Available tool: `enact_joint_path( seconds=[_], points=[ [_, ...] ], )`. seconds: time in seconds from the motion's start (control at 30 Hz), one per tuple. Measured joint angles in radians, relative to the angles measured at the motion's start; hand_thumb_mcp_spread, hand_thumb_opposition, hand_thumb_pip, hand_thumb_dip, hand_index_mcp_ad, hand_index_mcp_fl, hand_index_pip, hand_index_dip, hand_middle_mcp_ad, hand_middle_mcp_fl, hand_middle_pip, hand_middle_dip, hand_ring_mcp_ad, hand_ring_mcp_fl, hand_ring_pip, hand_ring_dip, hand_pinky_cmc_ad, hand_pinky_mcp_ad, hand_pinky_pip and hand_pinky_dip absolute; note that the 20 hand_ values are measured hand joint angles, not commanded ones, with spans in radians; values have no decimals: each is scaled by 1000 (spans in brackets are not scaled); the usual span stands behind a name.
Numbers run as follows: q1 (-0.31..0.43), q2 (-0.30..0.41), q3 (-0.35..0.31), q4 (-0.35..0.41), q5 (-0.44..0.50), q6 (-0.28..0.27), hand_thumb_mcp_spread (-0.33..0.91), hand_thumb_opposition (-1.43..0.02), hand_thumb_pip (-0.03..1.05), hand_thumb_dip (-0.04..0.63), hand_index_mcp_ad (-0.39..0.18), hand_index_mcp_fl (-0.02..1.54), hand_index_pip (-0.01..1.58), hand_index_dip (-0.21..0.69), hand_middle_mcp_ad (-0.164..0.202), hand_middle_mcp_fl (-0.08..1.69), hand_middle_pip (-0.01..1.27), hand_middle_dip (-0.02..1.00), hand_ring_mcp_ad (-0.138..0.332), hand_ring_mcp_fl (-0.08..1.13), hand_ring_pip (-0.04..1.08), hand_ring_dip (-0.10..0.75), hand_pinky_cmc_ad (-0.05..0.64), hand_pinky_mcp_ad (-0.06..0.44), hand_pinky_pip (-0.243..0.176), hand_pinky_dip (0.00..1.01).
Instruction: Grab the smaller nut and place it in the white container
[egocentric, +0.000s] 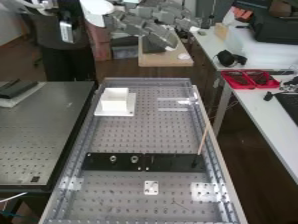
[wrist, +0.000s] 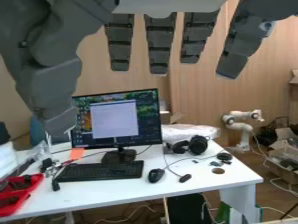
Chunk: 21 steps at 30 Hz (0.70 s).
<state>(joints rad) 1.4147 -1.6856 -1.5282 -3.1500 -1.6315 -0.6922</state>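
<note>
Dark grey robot hand (wrist: 159, 47) nearest the wrist camera; fingers straight and apart, thumb off to one side, nothing held. High view: the same hand hangs over the bench's far end, well clear of the work

Black bar (egocentric: 174, 162) down toward the near end, larger and smaller nuts lying on it. Smaller nut: the left one of the two metal rings on the bar might be it; too small to be sure. Judged to belong there, right beside the larger nut

White container (egocentric: 115, 103) sits between hand and bar, toward the left edge of the bench (egocentric: 136, 132)

Key line: target end of bar lies nearward, leftward and well below the hand. One arm only, so no choice of side. No long axis to match on a nut; approach from above, past the container, keeping fingertips off the larger nut
</note>
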Motion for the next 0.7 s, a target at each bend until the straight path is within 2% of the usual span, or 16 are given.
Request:
enact_joint_path(
  seconds=[0.6,0.7],
  points=[
    [-40,6,-10,-13,-102,-24,272,-731,667,159,-127,120,141,185,66,122,108,239,126,0,89,127,346,297,-26,295],
    [-44,3,-8,-11,-113,-26,272,-731,667,159,-127,134,131,182,66,122,108,239,126,0,89,127,365,297,-30,295]
  ],
)
